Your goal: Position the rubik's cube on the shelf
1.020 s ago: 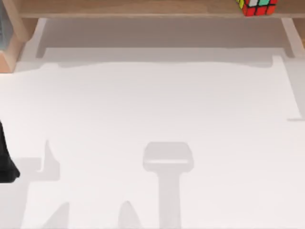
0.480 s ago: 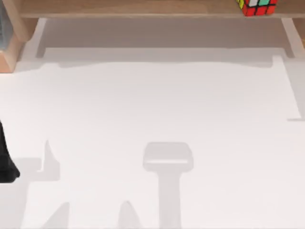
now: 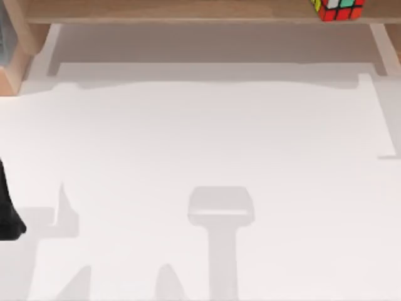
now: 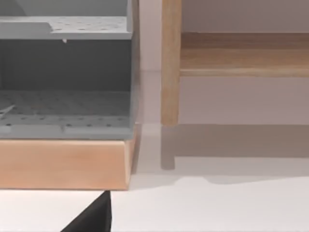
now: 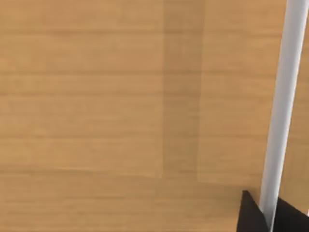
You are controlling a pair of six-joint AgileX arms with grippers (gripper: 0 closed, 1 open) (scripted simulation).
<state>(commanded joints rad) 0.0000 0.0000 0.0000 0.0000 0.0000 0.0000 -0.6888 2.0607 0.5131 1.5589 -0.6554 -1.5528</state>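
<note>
Rubik's cube [image 3: 338,9] (shelf [image 3: 188,11] right end)

rubik's cube [image 3: 339,9]: 1 | shelf [image 3: 188,11]: 1 | grey rack [image 4: 65,72]: 1 | table [image 3: 200,144]: 1

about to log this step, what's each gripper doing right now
left gripper: parked at the table's left edge, fingers cannot be told.
right gripper: over wood, fingers cannot be told; the cube sits on the shelf.
</note>
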